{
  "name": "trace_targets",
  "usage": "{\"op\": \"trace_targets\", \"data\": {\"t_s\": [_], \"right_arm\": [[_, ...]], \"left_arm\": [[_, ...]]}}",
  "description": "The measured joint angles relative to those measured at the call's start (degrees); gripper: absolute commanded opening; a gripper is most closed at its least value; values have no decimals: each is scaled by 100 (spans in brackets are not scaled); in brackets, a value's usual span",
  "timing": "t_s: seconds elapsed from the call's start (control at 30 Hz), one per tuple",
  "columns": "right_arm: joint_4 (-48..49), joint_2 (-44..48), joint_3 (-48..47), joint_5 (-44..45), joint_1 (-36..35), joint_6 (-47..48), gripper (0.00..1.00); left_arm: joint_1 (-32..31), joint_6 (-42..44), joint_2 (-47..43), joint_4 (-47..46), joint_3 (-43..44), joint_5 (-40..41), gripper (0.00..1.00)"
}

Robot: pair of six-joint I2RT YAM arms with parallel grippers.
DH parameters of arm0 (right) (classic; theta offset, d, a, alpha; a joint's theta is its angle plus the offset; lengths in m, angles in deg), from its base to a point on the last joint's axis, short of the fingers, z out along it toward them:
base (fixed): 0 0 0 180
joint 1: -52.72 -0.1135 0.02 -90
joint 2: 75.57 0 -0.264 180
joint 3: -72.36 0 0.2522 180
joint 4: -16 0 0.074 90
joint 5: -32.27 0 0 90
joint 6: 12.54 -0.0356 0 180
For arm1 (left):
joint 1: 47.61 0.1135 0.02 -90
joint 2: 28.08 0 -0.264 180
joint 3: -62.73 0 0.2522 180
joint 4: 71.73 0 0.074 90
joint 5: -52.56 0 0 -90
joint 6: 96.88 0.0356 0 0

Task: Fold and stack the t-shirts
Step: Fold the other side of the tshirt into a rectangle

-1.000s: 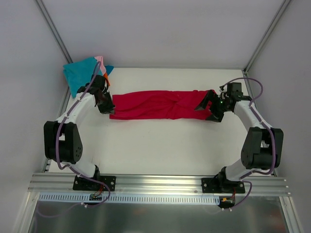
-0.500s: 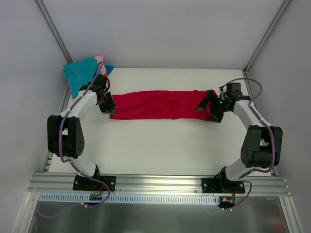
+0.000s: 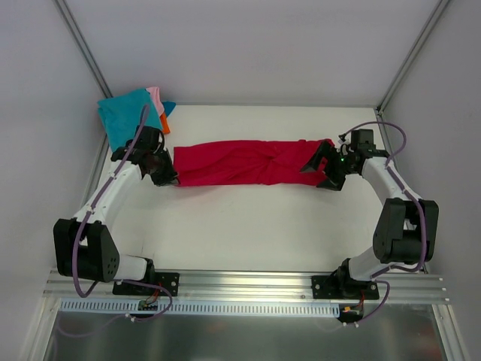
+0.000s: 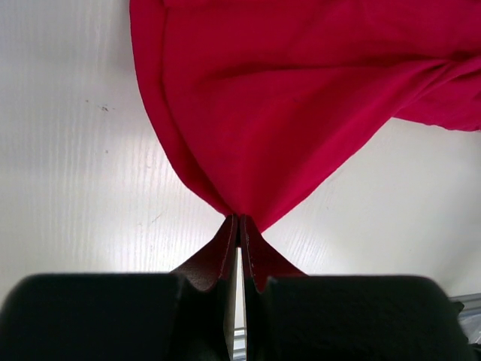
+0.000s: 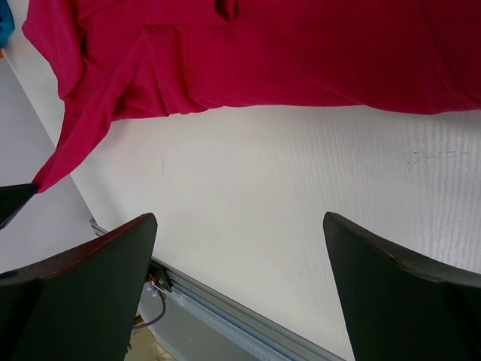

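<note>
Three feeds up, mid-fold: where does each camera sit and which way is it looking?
Top external: above and behind the bases, looking down on the table; both arms show, the red t-shirt between them.
Left wrist: on the left arm, looking past the left pincer, shut on the shirt's corner.
Right wrist: on the right arm, low over the table, the right pincer open, its fingers framing it.
All three share the red t-shirt.
</note>
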Motion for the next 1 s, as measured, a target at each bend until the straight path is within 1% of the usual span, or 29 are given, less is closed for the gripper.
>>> {"op": "trace_targets", "data": {"t_s": [0.23, 0.4, 0.47, 0.57, 0.67, 0.8, 0.9, 1.0], "right_arm": [[17, 87, 39, -33, 0, 0, 99], [39, 87, 87, -35, 0, 2, 99], [39, 87, 87, -35, 0, 7, 100], [39, 85, 87, -35, 2, 22, 99], [37, 85, 87, -33, 2, 31, 100], [0, 85, 79, -26, 2, 50, 99], [-55, 52, 15, -22, 4, 76, 99], [-55, 7, -52, -15, 4, 94, 99]], "left_arm": [[-142, -109, -225, 114, -313, -31, 0], [-184, -223, -474, 33, -942, -22, 1], [-184, -245, -448, 39, -1147, -15, 1], [-181, -262, -173, 2, -1150, 11, 2], [-179, -262, 415, 42, -804, 37, 0], [-166, -256, 1335, -15, 68, 83, 0], [-122, -227, 1799, -9, 636, 168, 0], [-9, -184, 2057, 46, 1073, 249, 0]]}}
